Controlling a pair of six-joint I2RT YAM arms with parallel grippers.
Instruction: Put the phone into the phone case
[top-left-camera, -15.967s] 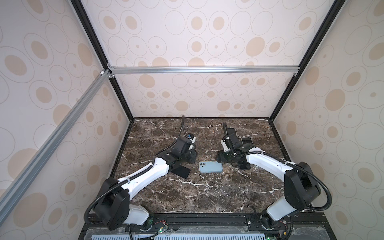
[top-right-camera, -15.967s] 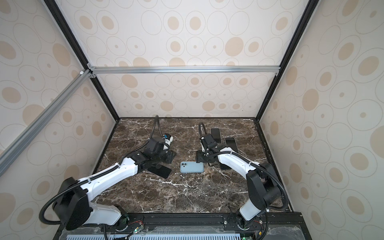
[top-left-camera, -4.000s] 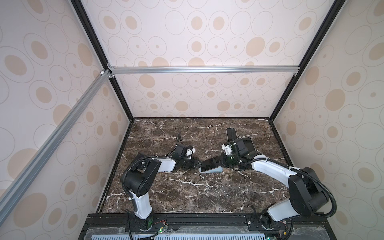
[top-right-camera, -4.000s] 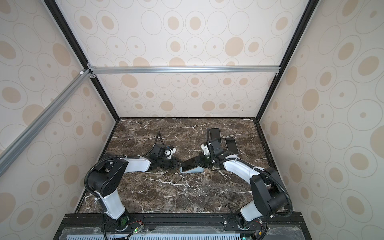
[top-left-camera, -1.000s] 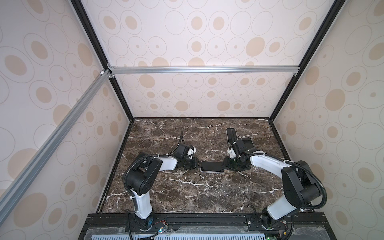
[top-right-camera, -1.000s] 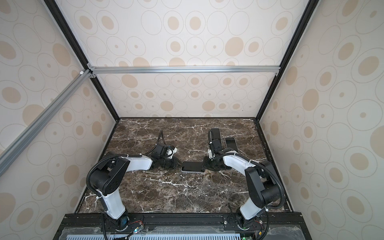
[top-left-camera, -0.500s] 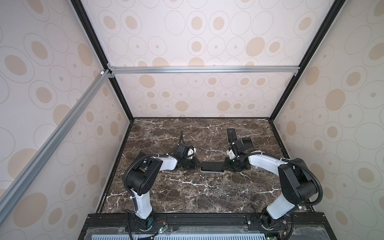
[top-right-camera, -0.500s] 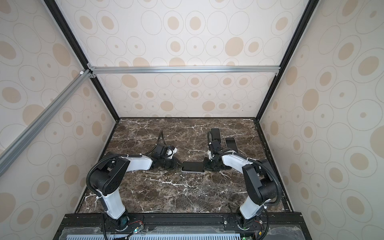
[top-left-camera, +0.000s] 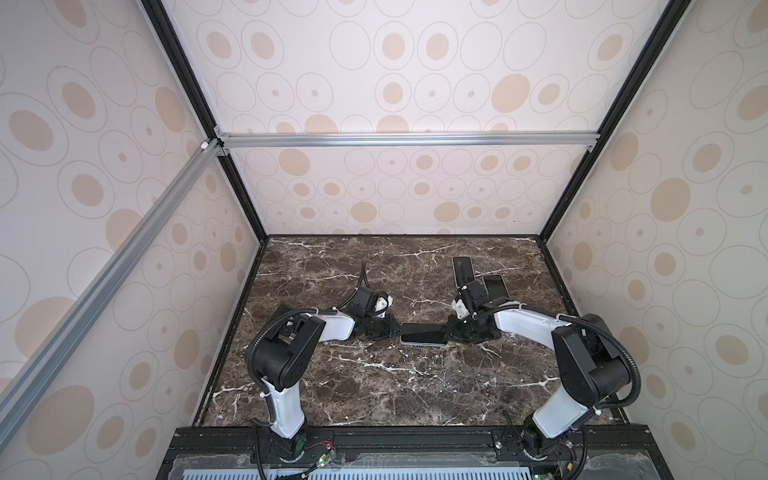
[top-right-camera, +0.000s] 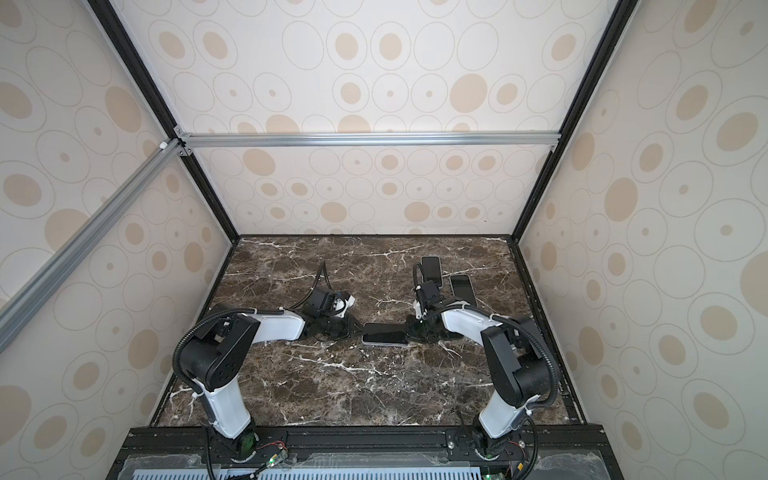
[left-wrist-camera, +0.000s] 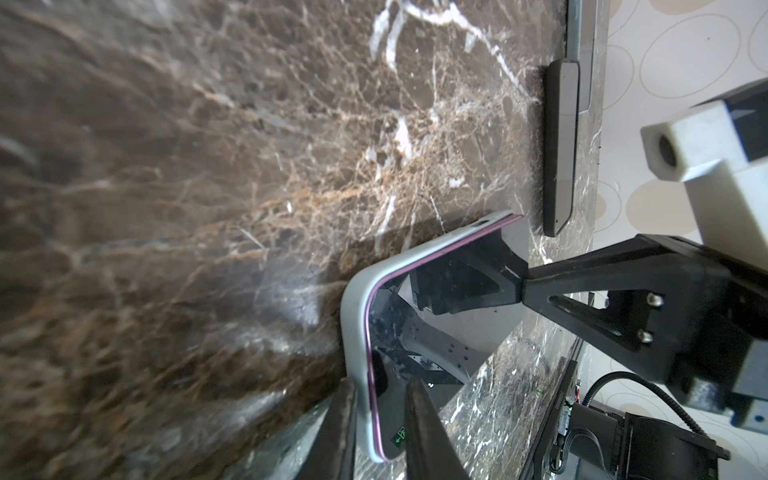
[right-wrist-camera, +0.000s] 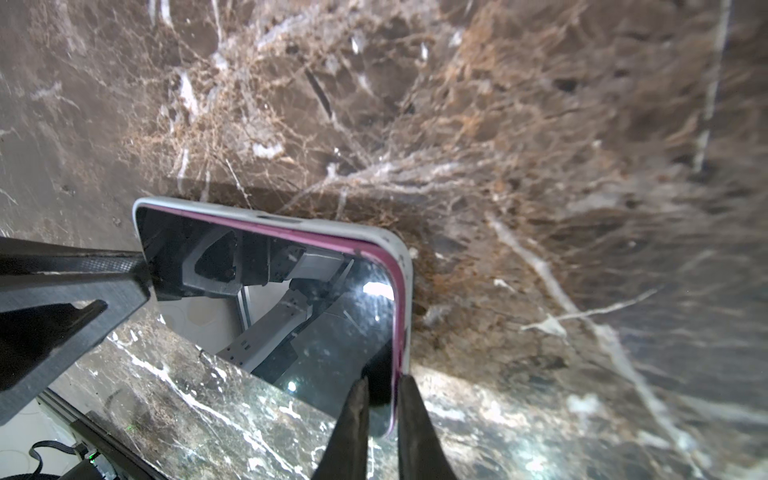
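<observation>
Wrist views alone show pink rim of phone (right-wrist-camera: 291, 324) inside pale case (right-wrist-camera: 266, 217).

The left gripper (top-left-camera: 397, 329) and right gripper (top-left-camera: 448, 331) touch opposite ends of the flat black-screened phone (top-left-camera: 424, 331), which sits in its pale case (top-left-camera: 422, 343) on the brown marble tabletop (top-left-camera: 374, 395).

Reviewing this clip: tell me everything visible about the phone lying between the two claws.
The phone lies flat, screen up, mid-table in both top views, lengthwise between the arms. Its glossy black glass mirrors the arms; a thin magenta rim edges it. It sits inside a pale grey case, not fully seated at the right claw's end. The left claw pinches one short end, the right claw the opposite one. The case rests on the marble table.
</observation>
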